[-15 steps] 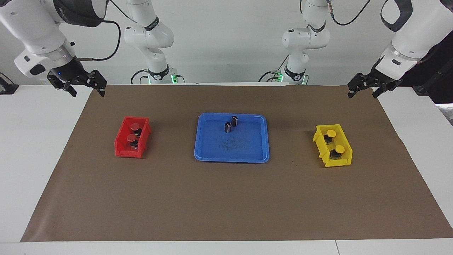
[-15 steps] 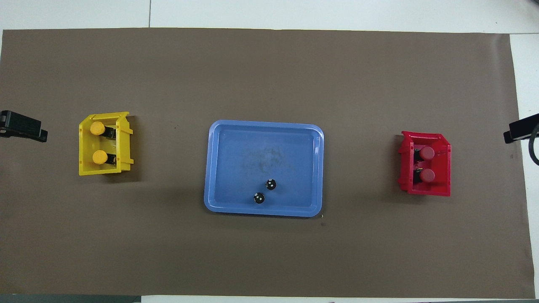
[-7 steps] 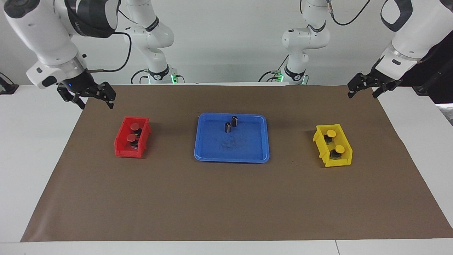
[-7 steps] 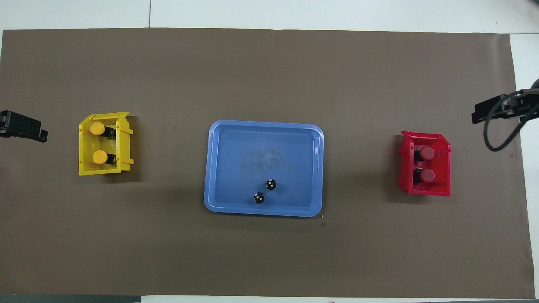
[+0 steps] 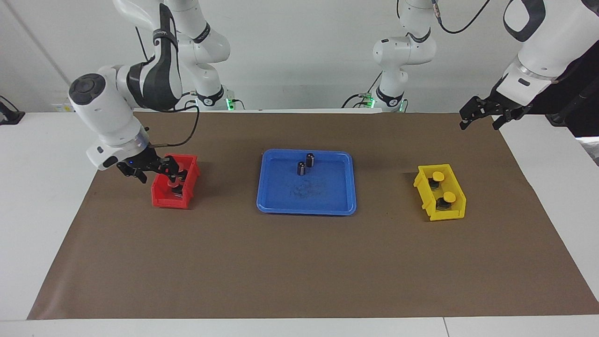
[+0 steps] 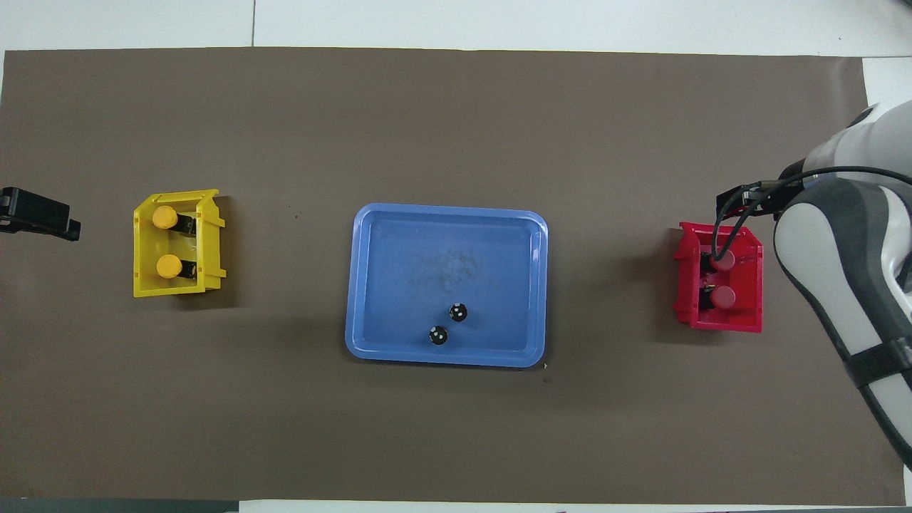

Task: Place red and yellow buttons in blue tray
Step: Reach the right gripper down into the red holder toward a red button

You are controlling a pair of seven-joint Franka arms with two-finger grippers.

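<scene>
On the desk, blue tray: mid-mat, holding two dark capless cylinders at its 12 o'clock edge in the facing view.
Red buttons: both in the red bin, toward the right arm's end.
Yellow buttons: both in the yellow bin, toward the left arm's end.
Right pincer: over the red bin; fingers apart.
Left pincer: waiting over the middle of the mat's left-arm edge, fingers apart, holding nothing.
</scene>
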